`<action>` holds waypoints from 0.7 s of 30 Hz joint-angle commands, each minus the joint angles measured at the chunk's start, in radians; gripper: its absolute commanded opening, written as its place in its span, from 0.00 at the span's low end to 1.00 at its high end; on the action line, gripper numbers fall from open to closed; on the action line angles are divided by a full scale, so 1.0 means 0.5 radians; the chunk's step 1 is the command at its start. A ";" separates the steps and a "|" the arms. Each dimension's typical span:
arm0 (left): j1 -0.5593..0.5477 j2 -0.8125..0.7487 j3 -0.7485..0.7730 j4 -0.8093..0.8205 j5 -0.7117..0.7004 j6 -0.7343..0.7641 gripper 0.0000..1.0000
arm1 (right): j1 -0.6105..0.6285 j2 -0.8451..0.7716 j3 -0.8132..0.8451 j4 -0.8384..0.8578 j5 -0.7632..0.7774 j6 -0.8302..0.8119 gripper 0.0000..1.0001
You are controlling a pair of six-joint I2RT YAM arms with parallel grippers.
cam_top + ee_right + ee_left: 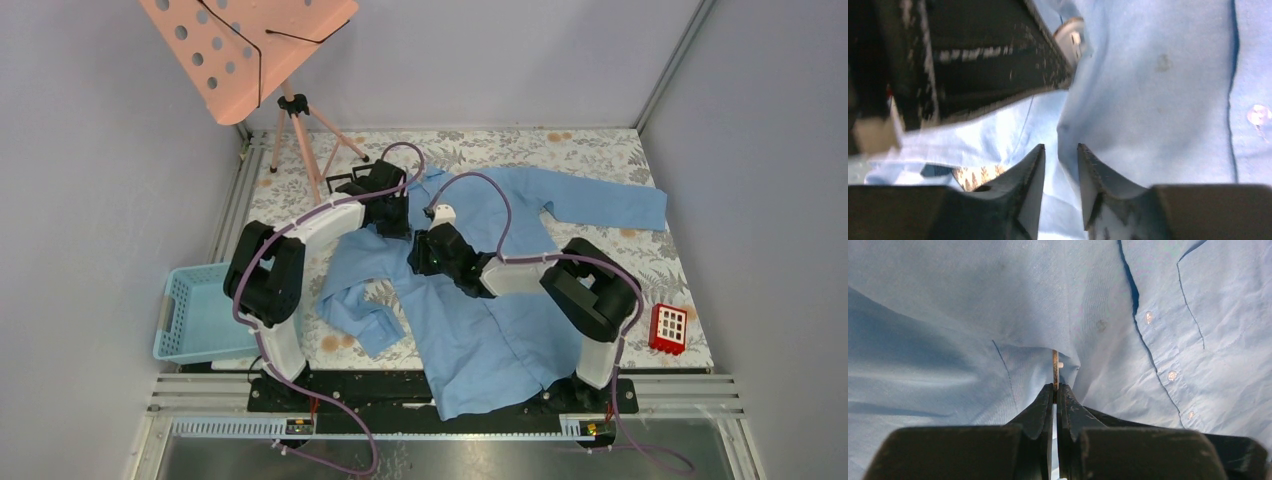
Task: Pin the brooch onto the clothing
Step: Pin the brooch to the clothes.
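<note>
Looking down on the shirt (480,330): spread face up across the middle of the floral surface (600,150), collar at the far side, hem draped over the near edge between the two arm bases. Reaching straight out to the far right with one sleeve, bunched up at the near left with the other.

Clamped tight with the left tool (1055,392) on the brooch (1055,371), gripping it by its thin metal edge, upright, right against a raised fold of cloth on the chest. Just to the right in that wrist view, catching the placket with its pale buttons (1148,317), then a stitched pocket edge farther over.

Parted only narrowly on the right tool (1061,152), low over the cloth and just beside the left one. Blue fabric behind the gap; cannot tell whether pinching any of it.

Crowded at the chest, with both tools nearly touching. Plenty of open room along the far right of the surface, beyond the sleeve. Tighter on the left: a light blue basket (195,320) at the left edge, near the left arm's elbow, and a pink music stand (245,45) on its tripod at the far left corner. Down at the near right corner, apart from the shirt, a red block (668,328) with a white grid face, just beside the right arm's elbow.
</note>
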 commanded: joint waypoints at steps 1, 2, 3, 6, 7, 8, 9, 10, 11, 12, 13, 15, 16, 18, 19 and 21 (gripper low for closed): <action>0.025 -0.108 0.005 0.136 0.053 -0.021 0.00 | 0.026 -0.304 -0.128 0.031 0.030 -0.021 0.48; 0.027 -0.108 0.003 0.135 0.053 -0.021 0.00 | 0.026 -0.365 -0.171 0.025 0.052 -0.031 0.54; 0.030 -0.108 0.005 0.136 0.055 -0.021 0.00 | 0.026 -0.429 -0.199 0.009 0.084 -0.041 0.59; 0.047 -0.116 0.008 0.136 0.064 -0.018 0.00 | 0.026 -0.616 -0.281 -0.095 0.211 -0.065 0.72; 0.053 -0.124 0.005 0.136 0.067 -0.018 0.00 | 0.023 -0.680 -0.307 -0.158 0.274 -0.060 0.77; 0.062 -0.135 0.002 0.139 0.079 -0.018 0.00 | 0.019 -0.739 -0.338 -0.202 0.321 -0.065 0.80; 0.074 -0.152 -0.002 0.144 0.088 -0.021 0.00 | 0.009 -0.827 -0.373 -0.233 0.349 -0.074 0.83; 0.083 -0.168 -0.011 0.156 0.099 -0.026 0.00 | -0.006 -0.891 -0.402 -0.267 0.383 -0.076 0.86; 0.093 -0.185 -0.023 0.167 0.116 -0.030 0.00 | -0.036 -0.944 -0.429 -0.319 0.407 -0.074 0.89; 0.101 -0.199 -0.028 0.173 0.138 -0.034 0.00 | -0.063 -0.994 -0.438 -0.373 0.415 -0.071 0.90; 0.104 -0.212 -0.031 0.179 0.155 -0.038 0.00 | -0.100 -1.033 -0.444 -0.444 0.408 -0.069 0.90; 0.108 -0.228 -0.036 0.193 0.182 -0.040 0.00 | -0.173 -1.108 -0.463 -0.506 0.365 -0.072 0.91; 0.108 -0.233 -0.038 0.197 0.199 -0.040 0.00 | -0.210 -1.140 -0.480 -0.514 0.338 -0.080 0.91; 0.109 -0.237 -0.041 0.205 0.232 -0.044 0.00 | -0.272 -1.186 -0.501 -0.520 0.273 -0.090 0.92; 0.110 -0.240 -0.043 0.215 0.249 -0.048 0.00 | -0.299 -1.201 -0.509 -0.523 0.241 -0.092 0.92; 0.111 -0.257 -0.064 0.257 0.290 -0.053 0.00 | -0.333 -1.217 -0.516 -0.521 0.196 -0.109 0.92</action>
